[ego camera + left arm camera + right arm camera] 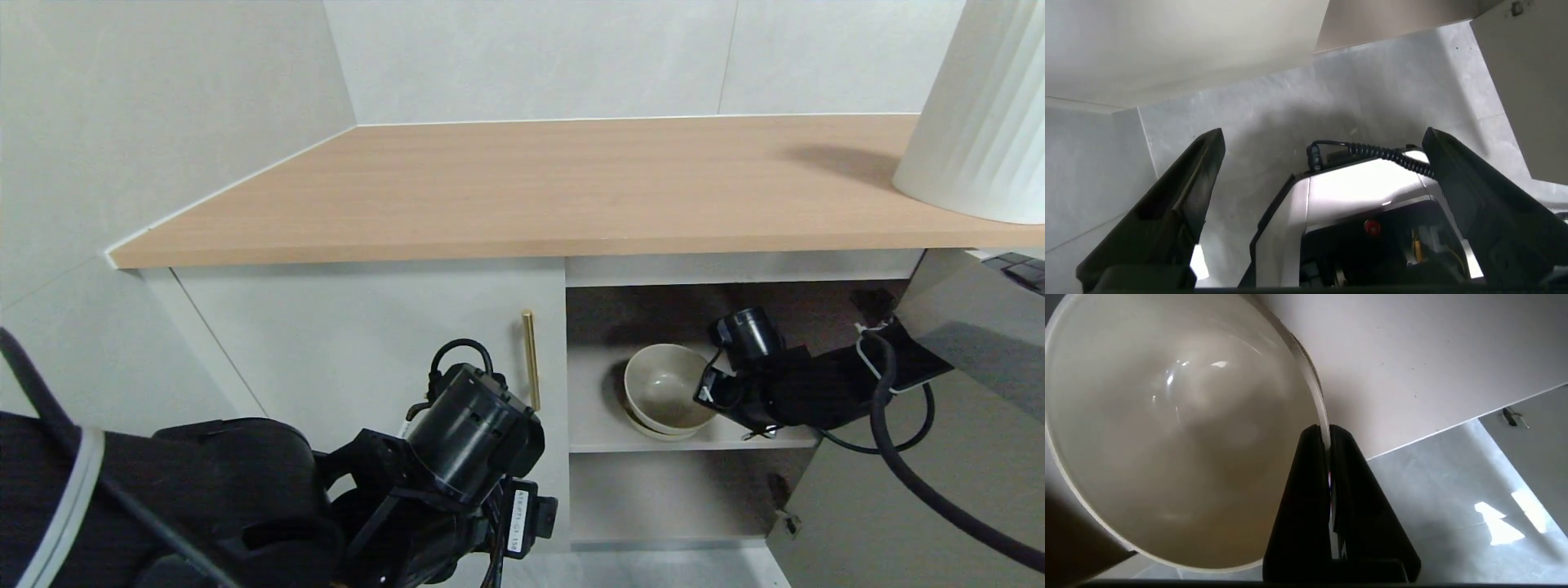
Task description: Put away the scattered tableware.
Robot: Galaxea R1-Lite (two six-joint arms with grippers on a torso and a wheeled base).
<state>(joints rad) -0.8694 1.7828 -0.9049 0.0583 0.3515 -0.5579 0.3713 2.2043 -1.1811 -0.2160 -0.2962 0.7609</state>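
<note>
Right pincer [709, 392]: I am pinching the rim of the beige bowl [663, 388] just inside the open side of the cabinet [367, 343]. In the right wrist view my two dark fingers [1310, 482] are pressing together on the thin rim, one on the inner face and one on the outer, with the bowl's hollow facing the camera.

The bowl is sitting on the cabinet's upper shelf [596, 425], tilting so its mouth is facing out of the cabinet. It is resting in a second bowl [653, 430], of which a pale rim is showing underneath. I cannot tell whether the upper bowl's weight is fully down on it.

Left pincer [1323, 147]: I am holding it low in front of the cabinet's closed door, below the brass handle [529, 359]. Its fingers [1184, 196] are spreading wide and gripping nothing.

The cabinet's other door [914, 506] is standing open. A wooden countertop [522, 188] is lying across the cabinet's top. A ribbed white vessel [980, 122] is standing on it, above the cabinet's open side.
</note>
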